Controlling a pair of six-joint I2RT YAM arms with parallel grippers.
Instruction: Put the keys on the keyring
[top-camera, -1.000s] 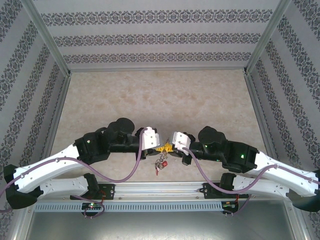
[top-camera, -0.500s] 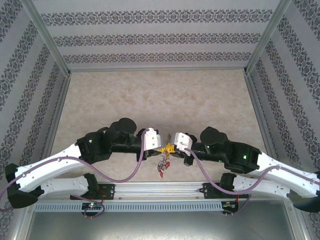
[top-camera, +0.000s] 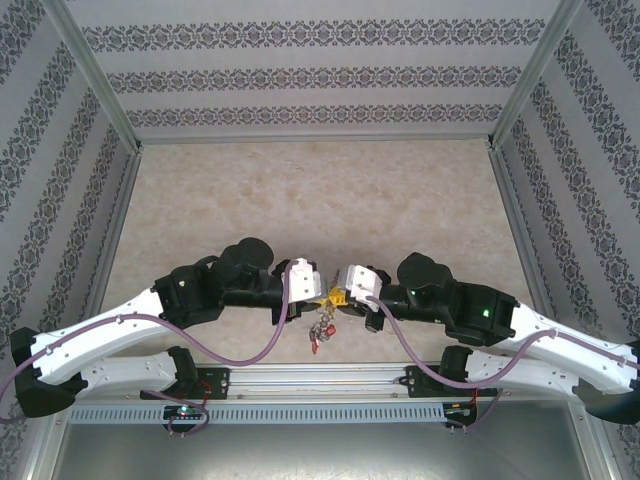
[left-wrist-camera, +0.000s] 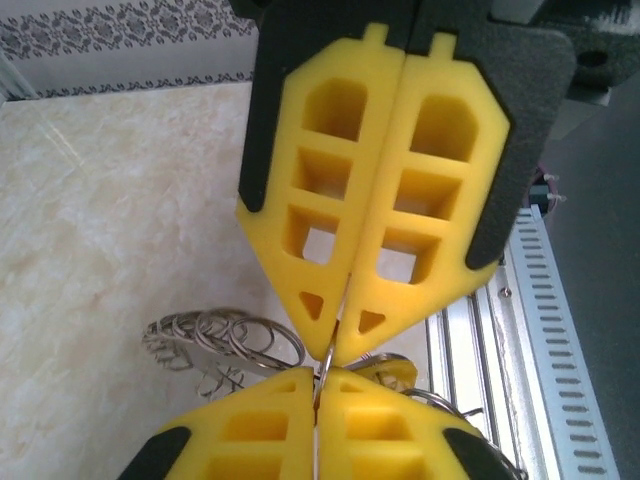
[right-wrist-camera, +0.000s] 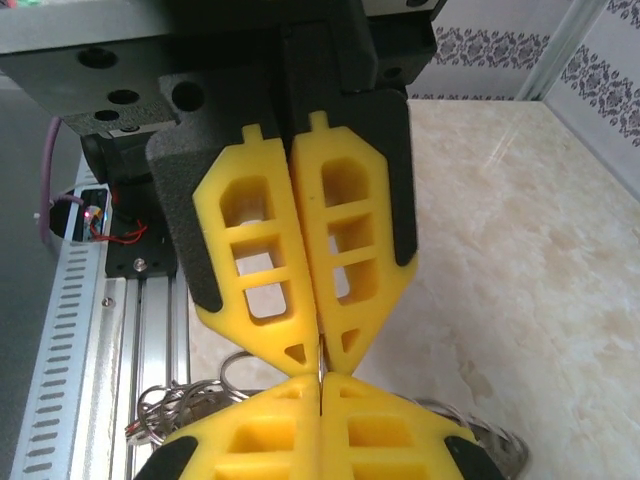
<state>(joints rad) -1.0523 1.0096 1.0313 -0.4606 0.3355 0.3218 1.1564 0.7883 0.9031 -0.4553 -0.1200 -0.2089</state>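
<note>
Two grippers meeting tip to tip high over the near edge of the desk (top-camera: 300, 190), just ahead of the aluminium rail (top-camera: 330, 378). On the left gripper (top-camera: 324, 296), yellow fingers (right-wrist-camera: 368, 315) pressed flat together; same on the right gripper (top-camera: 341, 298). Clamped between both sets of tips, a metal sliver (left-wrist-camera: 326, 362), thin and upright in both wrist views; cannot tell whether ring wire or key blade.

Just nearward of the tips, the keyring (top-camera: 323, 325) with the keys (top-camera: 316, 343) bunched at it. From above, long axis of the bundle running from the fingertips toward the rail, red key head at the rail end. Hanging clear of the desk. From the left wrist, scalloped loops of the ring stretching sideways to the left of the tips, roughly level, over the marbled surface; a scrap of yellow just right of the tips, too hidden to name. From the right wrist, wire loops poking out on both sides of the lower fingers.

In the way: white camera blocks (top-camera: 300, 278) over each wrist, covering most of the fingers from above; in each wrist view, the opposite gripper's black-backed fingers across the middle of the ring. Purple cables (top-camera: 270, 345) looping off both arms toward the rail, slotted cable duct (top-camera: 250, 412) nearer still. Patterned walls (top-camera: 320, 75) and metal frame posts (top-camera: 95, 75) on three sides, well apart.
</note>
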